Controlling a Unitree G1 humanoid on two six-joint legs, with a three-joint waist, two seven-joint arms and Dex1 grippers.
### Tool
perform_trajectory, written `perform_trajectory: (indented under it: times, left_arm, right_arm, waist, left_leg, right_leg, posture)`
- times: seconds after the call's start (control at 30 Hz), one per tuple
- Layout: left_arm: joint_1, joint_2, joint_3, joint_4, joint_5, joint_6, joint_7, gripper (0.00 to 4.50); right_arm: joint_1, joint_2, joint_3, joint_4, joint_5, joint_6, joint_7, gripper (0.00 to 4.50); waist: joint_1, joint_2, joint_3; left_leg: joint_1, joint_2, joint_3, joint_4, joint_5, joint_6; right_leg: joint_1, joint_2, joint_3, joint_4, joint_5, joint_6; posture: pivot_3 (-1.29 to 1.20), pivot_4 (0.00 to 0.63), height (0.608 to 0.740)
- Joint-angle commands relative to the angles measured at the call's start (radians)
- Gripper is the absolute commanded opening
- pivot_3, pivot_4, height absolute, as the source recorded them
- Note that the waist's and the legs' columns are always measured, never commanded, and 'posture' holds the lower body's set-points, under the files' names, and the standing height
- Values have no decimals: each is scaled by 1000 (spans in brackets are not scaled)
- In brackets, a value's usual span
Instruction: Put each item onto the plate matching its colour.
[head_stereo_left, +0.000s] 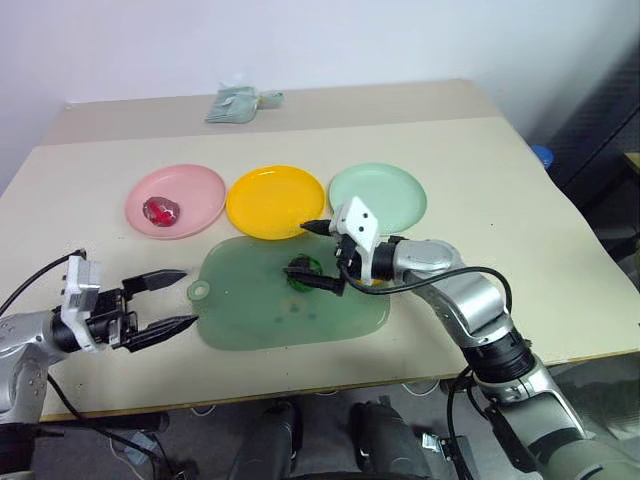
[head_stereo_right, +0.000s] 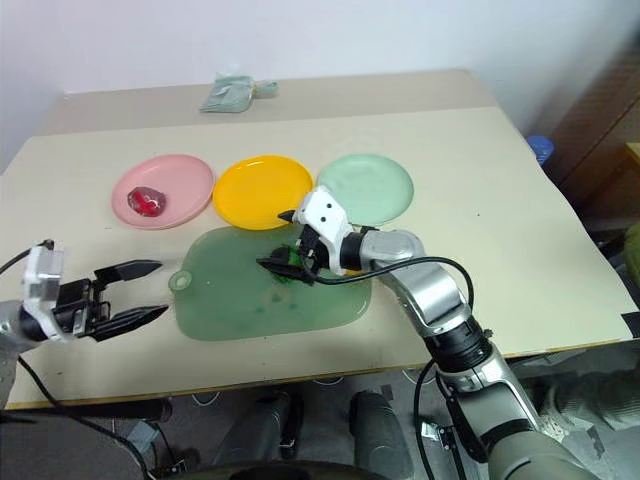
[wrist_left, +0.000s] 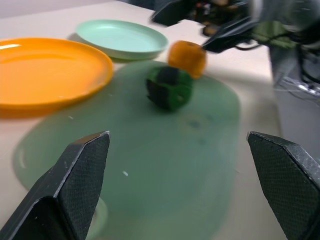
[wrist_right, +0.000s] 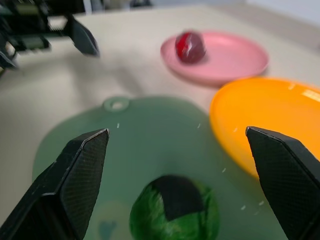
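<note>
Closest to me, my left gripper (head_stereo_left: 172, 299) hangs over the bare table (head_stereo_left: 520, 200) just off the left end of the green mat (head_stereo_left: 260, 315), fingers spread wide and holding nothing. My right gripper (head_stereo_left: 322, 255) is out over the mat's far edge, also wide apart, with the green fruit (wrist_left: 170, 88) lying on the mat between its fingers, gripped by neither. The orange fruit (wrist_left: 187, 57) sits apart from the green one, with a clear gap between them. The red fruit (head_stereo_left: 160, 210) rests on the pink plate (head_stereo_left: 200, 190). The yellow plate (head_stereo_left: 275, 200) and the mint plate (head_stereo_left: 390, 190) carry nothing.
</note>
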Motion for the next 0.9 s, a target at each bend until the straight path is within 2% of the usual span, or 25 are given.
perform_trajectory:
  times: [0.03, 0.3, 0.63, 0.73, 0.83, 0.9]
  left_arm:
    - [13, 27, 57, -19, -29, -29, -51, 4477]
    - [46, 37, 74, -42, -28, -62, -100, 4477]
    - [55, 20, 67, -140, -41, -42, -27, 4477]
    - [52, 15, 61, -153, -40, -37, -7, 4500]
    - [41, 4, 57, -157, -44, -22, 26, 4500]
    - [34, -1, 53, -156, -43, -19, 39, 4500]
  right_arm:
    - [-34, 12, 7, 15, -9, 11, 21, 4500]
    - [-60, 42, 27, 116, -42, 14, 44, 4500]
    - [-69, 58, 41, 190, -85, 4, 74, 4500]
    - [-69, 61, 38, 194, -93, 4, 79, 3627]
    - [-66, 64, 28, 179, -89, 7, 83, 2288]
    - [-65, 64, 18, 155, -79, 18, 84, 2288]
  waist:
    - [-3, 0, 0]
    - [-6, 0, 0]
    - [-6, 0, 0]
    - [-6, 0, 0]
    - [-6, 0, 0]
    - [-5, 0, 0]
  left_leg:
    - [0, 0, 0, 0, 0, 0]
    - [0, 0, 0, -1, 0, 0]
    - [0, 0, 0, -1, 0, 0]
    - [0, 0, 0, -1, 0, 0]
    - [0, 0, 0, -1, 0, 0]
    - [0, 0, 0, -1, 0, 0]
  right_leg:
    - [0, 0, 0, 0, 0, 0]
    - [0, 0, 0, 1, 0, 0]
    - [0, 0, 0, 1, 1, 1]
    - [0, 1, 0, 1, 1, 1]
    - [0, 1, 0, 1, 2, 2]
    - [0, 1, 0, 1, 2, 2]
  posture:
    - [0, 150, 740]
    - [0, 150, 740]
    - [0, 150, 740]
    - [0, 150, 740]
    - [0, 150, 740]
    - [0, 150, 740]
